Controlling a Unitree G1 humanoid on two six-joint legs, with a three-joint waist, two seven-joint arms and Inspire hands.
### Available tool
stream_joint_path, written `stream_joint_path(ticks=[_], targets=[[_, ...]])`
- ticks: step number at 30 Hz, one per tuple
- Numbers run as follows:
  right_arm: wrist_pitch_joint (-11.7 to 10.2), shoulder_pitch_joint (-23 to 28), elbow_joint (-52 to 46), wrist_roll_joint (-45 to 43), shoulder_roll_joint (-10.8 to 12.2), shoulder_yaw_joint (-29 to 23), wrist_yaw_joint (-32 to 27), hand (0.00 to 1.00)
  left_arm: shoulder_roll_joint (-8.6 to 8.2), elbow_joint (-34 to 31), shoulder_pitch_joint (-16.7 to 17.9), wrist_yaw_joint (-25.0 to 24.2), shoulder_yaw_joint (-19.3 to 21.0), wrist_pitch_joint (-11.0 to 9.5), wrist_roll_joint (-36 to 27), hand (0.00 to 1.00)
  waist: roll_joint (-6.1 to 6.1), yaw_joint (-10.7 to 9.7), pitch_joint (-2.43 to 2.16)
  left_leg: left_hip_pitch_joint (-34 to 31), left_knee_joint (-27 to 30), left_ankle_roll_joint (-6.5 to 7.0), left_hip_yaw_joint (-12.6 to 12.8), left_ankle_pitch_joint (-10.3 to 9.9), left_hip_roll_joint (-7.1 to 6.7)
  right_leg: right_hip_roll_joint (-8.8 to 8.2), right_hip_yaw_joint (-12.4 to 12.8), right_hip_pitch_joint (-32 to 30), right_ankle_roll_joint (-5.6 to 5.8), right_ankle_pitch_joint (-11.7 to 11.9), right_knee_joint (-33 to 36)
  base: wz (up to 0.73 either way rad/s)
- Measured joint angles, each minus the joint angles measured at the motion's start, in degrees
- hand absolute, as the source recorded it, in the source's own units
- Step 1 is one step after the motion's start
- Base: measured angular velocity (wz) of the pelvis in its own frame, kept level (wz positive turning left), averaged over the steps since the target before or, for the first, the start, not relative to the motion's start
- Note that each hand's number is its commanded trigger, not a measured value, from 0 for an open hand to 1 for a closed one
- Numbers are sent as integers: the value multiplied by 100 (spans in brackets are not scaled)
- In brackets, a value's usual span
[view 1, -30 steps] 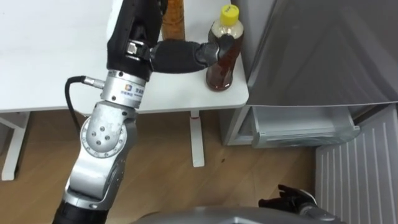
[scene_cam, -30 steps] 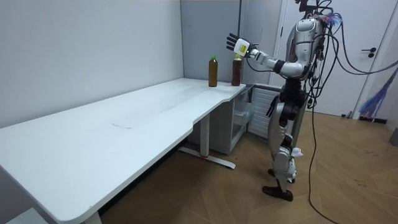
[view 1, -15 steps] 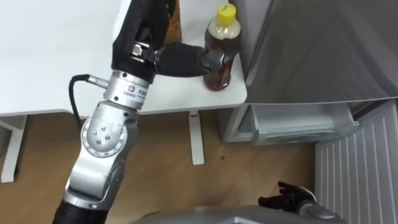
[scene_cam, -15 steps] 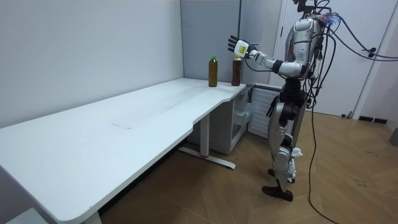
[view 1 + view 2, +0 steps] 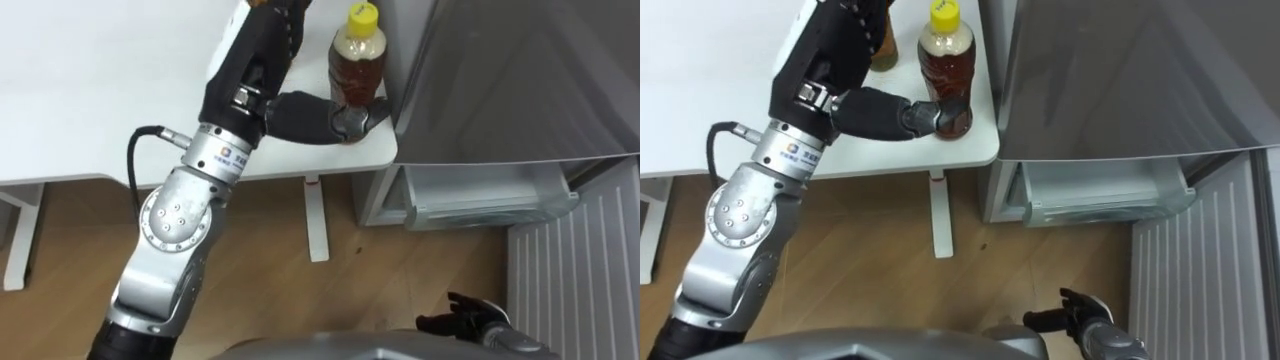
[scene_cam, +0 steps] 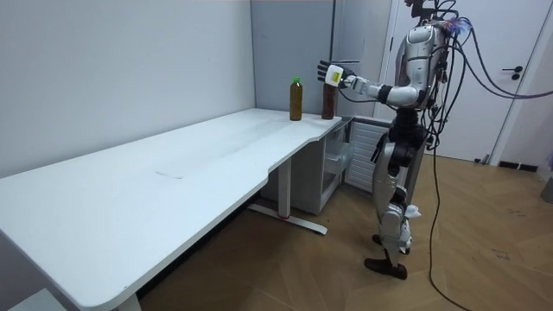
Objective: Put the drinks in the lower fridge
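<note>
A brown tea bottle with a yellow cap (image 5: 358, 75) stands upright at the white table's right corner, close to the grey fridge. My left hand (image 5: 258, 58) is beside it on its left, open, fingers pointing up past the top edge. Its thumb (image 5: 340, 118) reaches across the front of the bottle's base but is held clear of it. A second brown bottle (image 5: 881, 48), green-capped in the room view (image 6: 295, 98), stands behind the hand and is mostly hidden. My right hand (image 5: 468, 318) hangs low by my side, open and holding nothing.
The white table (image 5: 90, 90) stretches off to my left. The grey fridge (image 5: 510, 80) stands right of the table, its lower compartment (image 5: 485, 200) open with a clear drawer front showing. The ribbed inside of the lower door (image 5: 575, 275) swings out at my right. Wood floor lies below.
My left hand has come down and shifted right. Its thumb moved from across the yellow-capped bottle's middle to across its base. Both bottles stay in place, and the right hand has not moved.
</note>
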Motion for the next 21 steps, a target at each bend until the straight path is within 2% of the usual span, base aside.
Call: stream_joint_path(ticks=[7,17,21], targets=[[3,-5,3,9,7,6,-25,0,-5,196,12,-213,2,163,0,0,-14,17,4,-4,-27,0,61,0,2,2,3,-34,0,0,-2,-2],[4,-3,-14,5,79,7,-115,0,-10,200,14,-274,4,163,-100,0,-98,15,23,-9,-21,-1,76,1,5,2,12,-46,0,0,2,0],[26,19,-61,0,87,7,-132,0,-14,260,30,-322,26,164,-106,0,-113,45,14,-6,-18,-1,128,1,5,5,58,-59,0,0,9,-5]])
